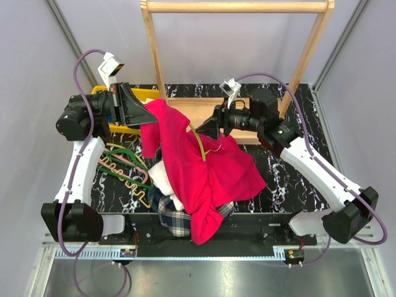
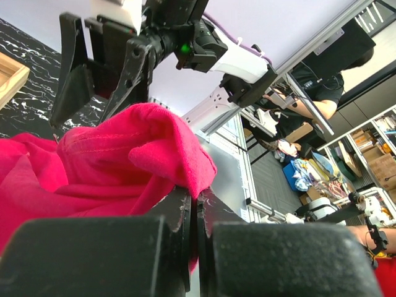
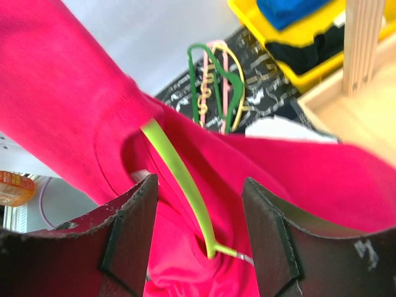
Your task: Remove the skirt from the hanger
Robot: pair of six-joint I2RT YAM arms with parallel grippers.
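Left gripper (image 1: 150, 117) pinches one red skirt (image 1: 210, 173); right gripper (image 1: 202, 131) gapes by one hanger (image 1: 200, 144).

You have pale grey walls (image 1: 37, 62) around the black marbled worktop (image 1: 284, 192), a wooden rack (image 1: 238, 7) at its back, and beyond, what may be cluttered shelves (image 2: 377, 145).

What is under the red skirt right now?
A plaid cloth and a white cloth poke out beneath the skirt. A green hanger sticks out through it; the rest is covered.

Bright even light, blurred foregrounds
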